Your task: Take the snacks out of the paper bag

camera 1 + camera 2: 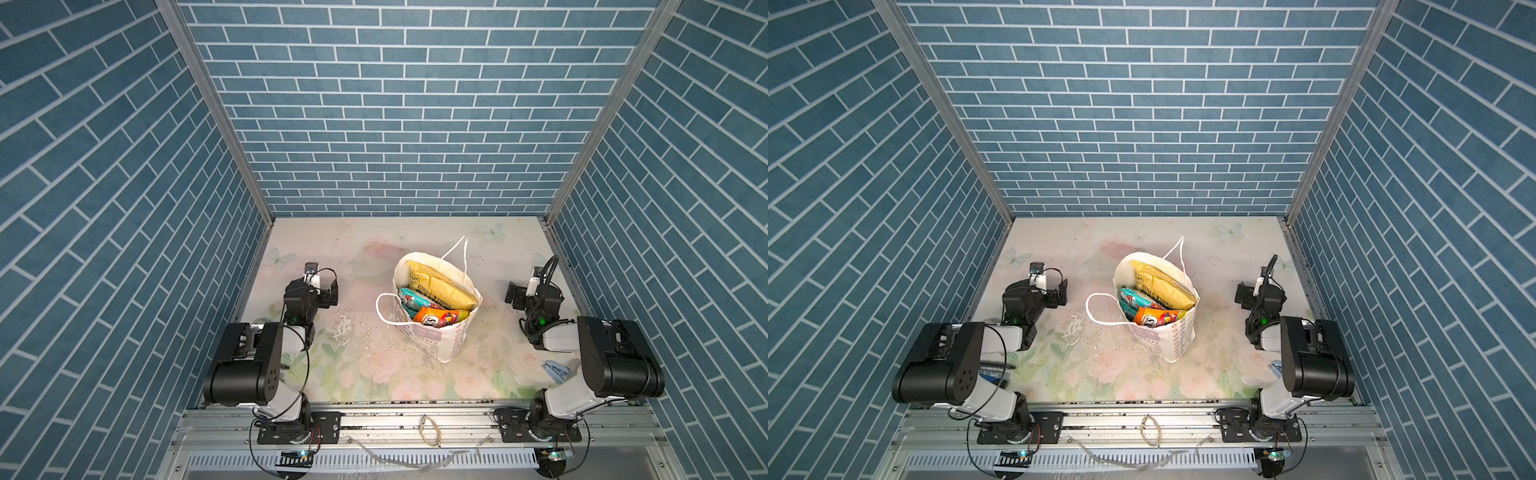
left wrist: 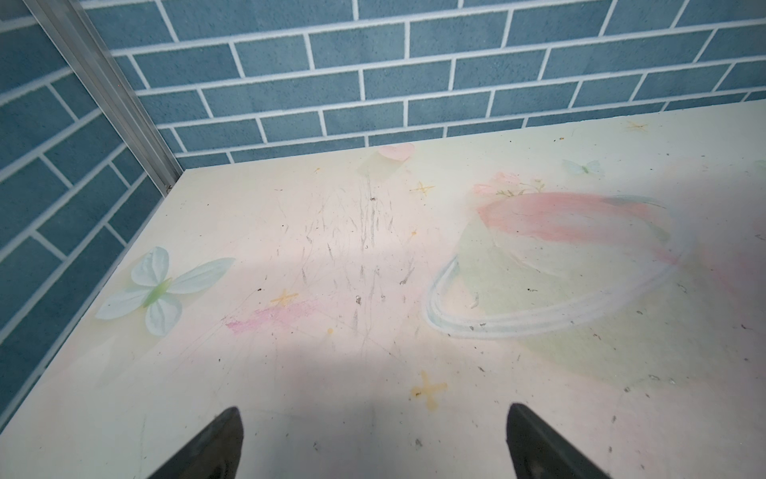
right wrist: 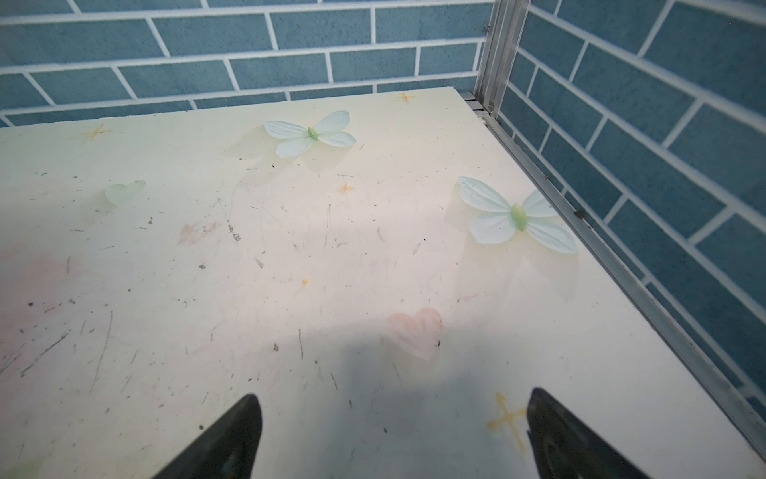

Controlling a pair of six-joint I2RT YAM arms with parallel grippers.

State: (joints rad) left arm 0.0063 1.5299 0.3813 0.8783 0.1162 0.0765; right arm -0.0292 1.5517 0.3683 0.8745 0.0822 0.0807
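The tall white paper gift bag with a flower-ring pattern (image 1: 438, 345) stands open mid-table on the pastel floral tabletop (image 1: 365, 374). Inside it you see a large yellow chips bag (image 1: 440, 284), a glossy teal candy pouch (image 1: 411, 299) and a glossy orange candy pouch (image 1: 440, 318). Your left gripper (image 2: 373, 414) and right gripper (image 3: 393, 396) hover well apart from it on either side, fingers spread wide, holding nothing

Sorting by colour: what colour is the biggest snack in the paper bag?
Yellow chips bag; shows best in a top view.
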